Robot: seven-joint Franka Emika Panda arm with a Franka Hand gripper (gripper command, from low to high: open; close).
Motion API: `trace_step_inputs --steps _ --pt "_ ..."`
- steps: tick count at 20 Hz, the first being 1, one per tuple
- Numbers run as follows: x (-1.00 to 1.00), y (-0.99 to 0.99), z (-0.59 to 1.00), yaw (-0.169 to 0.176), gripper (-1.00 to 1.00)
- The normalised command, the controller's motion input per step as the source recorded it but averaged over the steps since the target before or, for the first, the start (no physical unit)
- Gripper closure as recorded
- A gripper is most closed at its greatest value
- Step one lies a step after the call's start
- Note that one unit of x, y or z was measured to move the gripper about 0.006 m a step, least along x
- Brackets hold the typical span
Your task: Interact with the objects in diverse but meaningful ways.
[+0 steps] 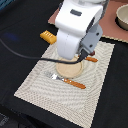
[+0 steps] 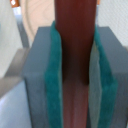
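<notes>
Brown sausage clamped in the pincer above the plate.

Exterior view: the arm hides the gripper; it hangs over the round tan plate at the placemat centre, fork just beside it. Wrist view: teal pads press both sides of the brown sausage, upright between them; I judge the next move should carry it away from the plate.

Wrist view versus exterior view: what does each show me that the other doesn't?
Only the wrist view shows the grasp: the gripper with teal-padded jaws shut on the brown sausage. Only the exterior view shows the layout: the woven beige placemat, orange-handled fork, yellow ridged bread piece and beige bowl; the arm hides the jaws. Both show the round tan plate below.
</notes>
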Motion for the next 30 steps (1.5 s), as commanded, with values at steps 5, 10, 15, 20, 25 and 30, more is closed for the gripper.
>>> trace_step_inputs --steps 5,10,15,20,25,30 --pt "-0.75 0.77 -0.16 0.02 1.0" --pt "-0.93 0.67 -0.31 0.001 1.0" --pt "-0.96 0.59 -0.37 0.013 1.0" --pt "-0.93 0.52 -0.4 0.038 1.0" --pt "-0.92 0.54 -0.36 0.036 1.0" --pt "-0.85 0.61 -0.09 0.038 1.0"
